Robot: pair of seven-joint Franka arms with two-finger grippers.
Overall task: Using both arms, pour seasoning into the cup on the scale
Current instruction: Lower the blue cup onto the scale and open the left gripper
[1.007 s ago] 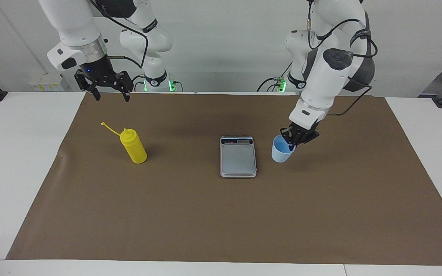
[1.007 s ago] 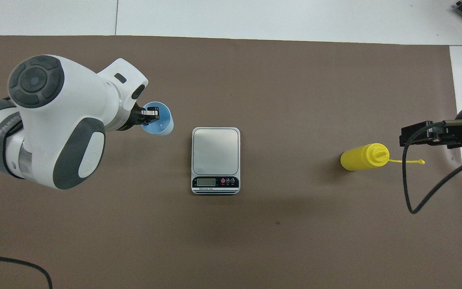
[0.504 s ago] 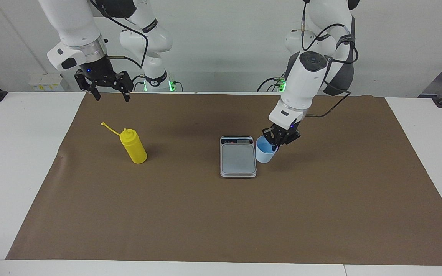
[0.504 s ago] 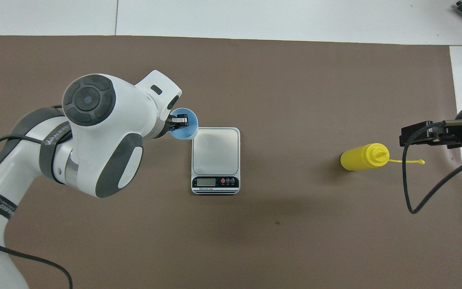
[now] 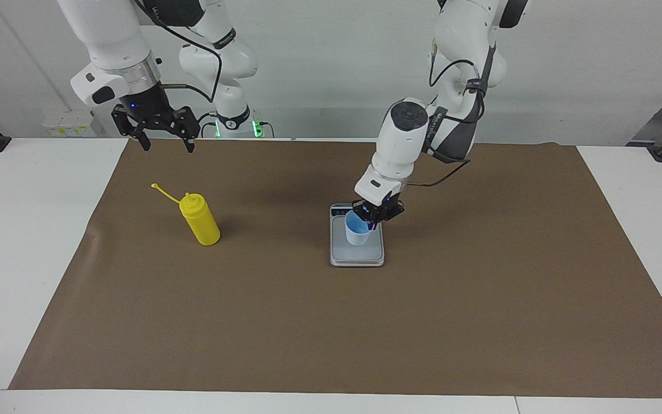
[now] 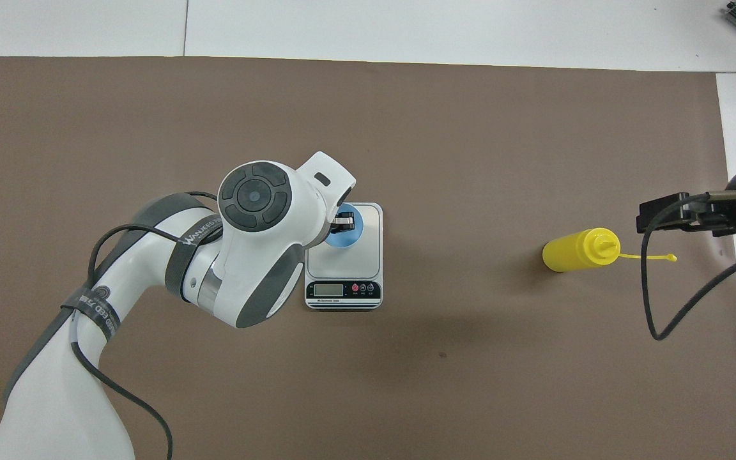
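Note:
My left gripper (image 5: 373, 223) is shut on the rim of the light-blue cup (image 5: 357, 233), one finger inside it. The cup (image 6: 349, 238) is upright over the grey platform of the scale (image 5: 357, 256). I cannot tell whether its base touches the platform. The scale (image 6: 368, 257) has its dark display strip toward the robots. The yellow seasoning bottle (image 5: 200, 222) stands toward the right arm's end of the table, its cap strap hanging out sideways. My right gripper (image 5: 168, 147) waits open in the air over the mat's edge, apart from the bottle (image 6: 575, 250).
A brown mat (image 5: 331, 333) covers most of the white table (image 5: 26, 241). The left arm's forearm (image 6: 246, 249) hides part of the scale from overhead. A black cable (image 6: 655, 300) hangs from the right arm beside the bottle.
My left arm has carried the cup sideways from the mat beside the scale to over the scale's platform. The right arm and the bottle have not moved.

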